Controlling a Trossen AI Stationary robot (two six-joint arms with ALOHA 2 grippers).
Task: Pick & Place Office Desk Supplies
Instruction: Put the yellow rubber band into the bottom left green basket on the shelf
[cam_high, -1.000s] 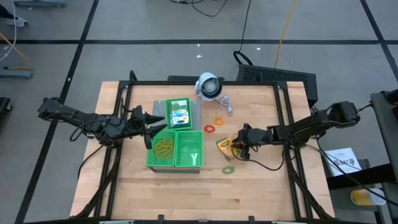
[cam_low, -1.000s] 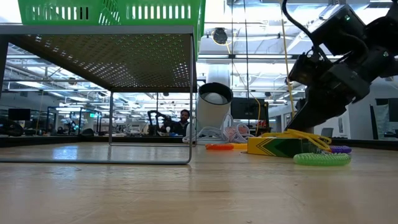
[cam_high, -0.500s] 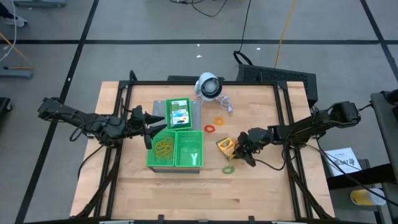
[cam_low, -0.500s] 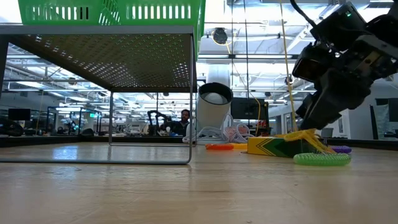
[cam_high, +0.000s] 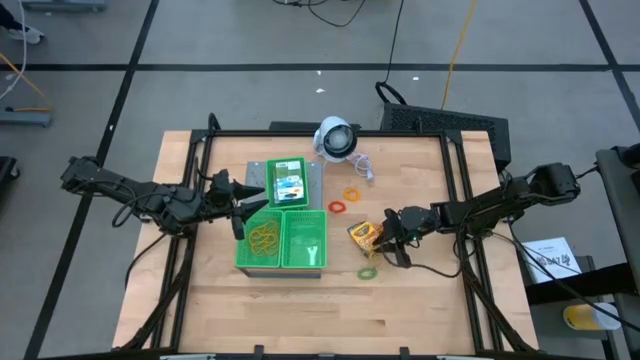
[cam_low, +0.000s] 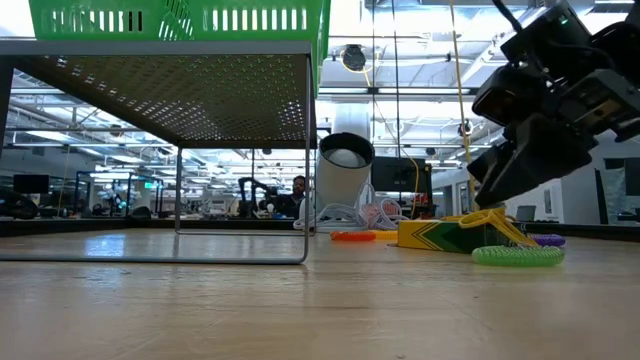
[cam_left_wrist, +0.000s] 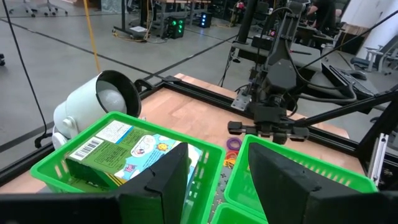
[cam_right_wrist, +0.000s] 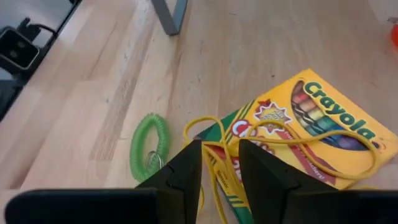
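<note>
Right now the right gripper (cam_right_wrist: 219, 163), fingers narrowly parted around yellow rubber bands (cam_right_wrist: 292, 134) on the crayon box (cam_high: 362, 235) just right of the worktop's middle (left gripper (cam_high: 240, 203) half-open, empty), should close, then lift.

The overhead cam is looking straight down, taking in the whole table (cam_high: 420, 300) and both arms, while the low one is sitting at tabletop level, staring across the wood into the room behind. The left wrist cam is peering over the green trays (cam_left_wrist: 205, 165) toward the other arm, and the right wrist cam is hovering close over the crayon box (cam_right_wrist: 311, 134), which the overhead and low views are catching too.
</note>
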